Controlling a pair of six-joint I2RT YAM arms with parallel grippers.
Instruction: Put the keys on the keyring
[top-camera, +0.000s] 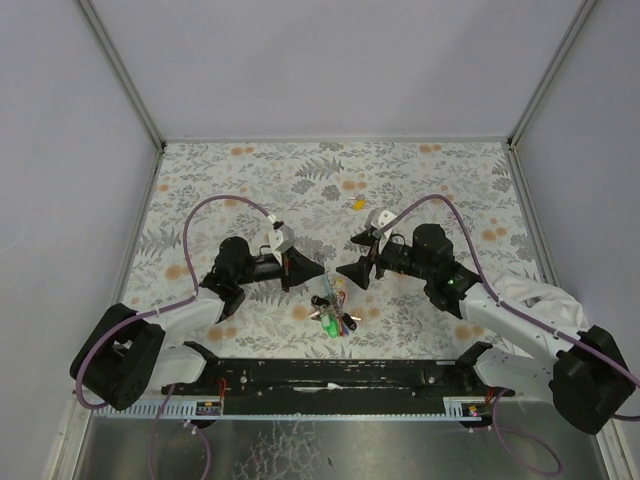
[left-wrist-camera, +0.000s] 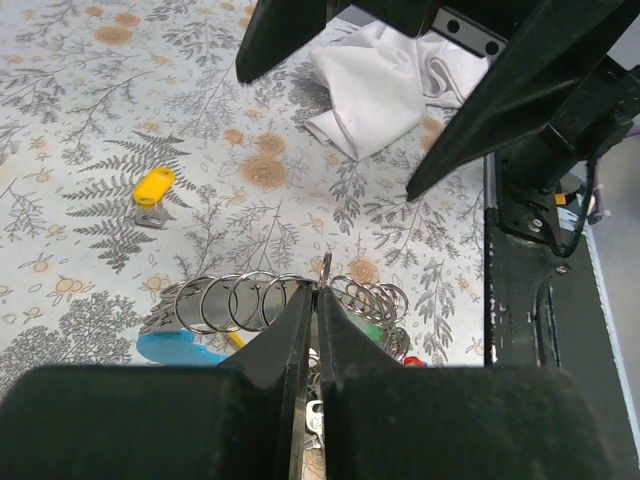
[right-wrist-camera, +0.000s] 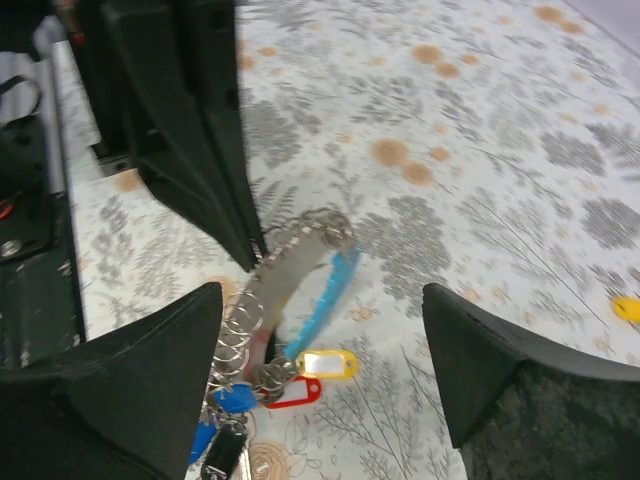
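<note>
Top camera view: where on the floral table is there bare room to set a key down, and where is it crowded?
Free: the far strip of the floral-patterned table behind the loose yellow-capped key, and the far corners. Crowded: the near middle, where the left gripper and right gripper meet at the silvery keyring with coloured keys.

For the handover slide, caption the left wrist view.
Left gripper shut on the keyring; one yellow key lies apart on the table; right gripper open opposite.
</note>
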